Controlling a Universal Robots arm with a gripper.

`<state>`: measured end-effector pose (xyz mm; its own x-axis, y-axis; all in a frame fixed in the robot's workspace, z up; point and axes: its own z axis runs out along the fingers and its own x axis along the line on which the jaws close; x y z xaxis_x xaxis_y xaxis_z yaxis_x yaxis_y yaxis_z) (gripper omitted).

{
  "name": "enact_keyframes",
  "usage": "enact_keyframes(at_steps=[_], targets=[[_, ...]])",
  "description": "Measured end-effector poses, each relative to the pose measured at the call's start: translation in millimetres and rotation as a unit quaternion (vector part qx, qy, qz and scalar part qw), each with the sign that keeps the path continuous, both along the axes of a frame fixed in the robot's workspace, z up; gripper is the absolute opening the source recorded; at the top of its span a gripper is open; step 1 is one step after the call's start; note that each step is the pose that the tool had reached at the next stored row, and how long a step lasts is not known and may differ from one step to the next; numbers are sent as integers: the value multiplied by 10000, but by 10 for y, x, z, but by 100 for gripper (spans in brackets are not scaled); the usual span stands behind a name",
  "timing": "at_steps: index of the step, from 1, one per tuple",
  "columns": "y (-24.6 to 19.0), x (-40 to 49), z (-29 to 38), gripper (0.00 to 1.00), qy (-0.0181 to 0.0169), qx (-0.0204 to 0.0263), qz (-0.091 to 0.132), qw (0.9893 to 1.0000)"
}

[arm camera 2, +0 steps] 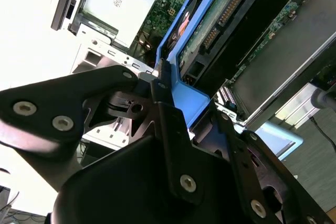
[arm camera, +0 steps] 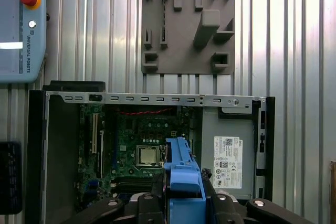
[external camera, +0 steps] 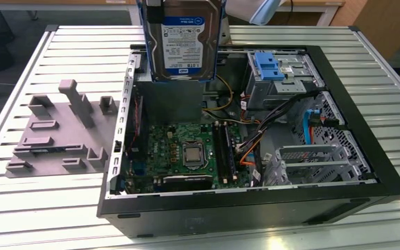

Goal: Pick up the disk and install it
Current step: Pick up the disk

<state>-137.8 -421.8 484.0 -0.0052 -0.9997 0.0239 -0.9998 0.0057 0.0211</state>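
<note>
Below the pincer [arm camera: 182, 184], clamped on the disk [external camera: 184, 47], lies the motherboard [external camera: 179, 151]; a loosening grip could drop the disk onto it.

lit: bright, even | glare: table [external camera: 33, 208] slats; second wrist view bkgd blown white | shadow: case [external camera: 255, 211] interior dim

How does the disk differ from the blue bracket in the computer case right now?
The disk hangs above the open case, clamped in the gripper; the blue bracket sits inside the case on a silver cage. The disk is silver metal with a white-and-blue label; the bracket is plain blue plastic. Both have blue plastic parts.
</note>
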Motion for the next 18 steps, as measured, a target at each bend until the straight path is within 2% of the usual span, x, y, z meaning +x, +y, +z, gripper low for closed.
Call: enact_keyframes(at_steps=[4,5,7,8,13,18], targets=[[0,1,0,36,-3,0,0,10000],[0,1,1,36,-18,-1,0,10000],[-5,1,0,36,-76,-1,0,10000],[-12,2,-1,36,-88,0,1,10000],[-43,74,-15,36,-85,1,0,10000],[-61,185,-23,36,-66,1,0,10000]])
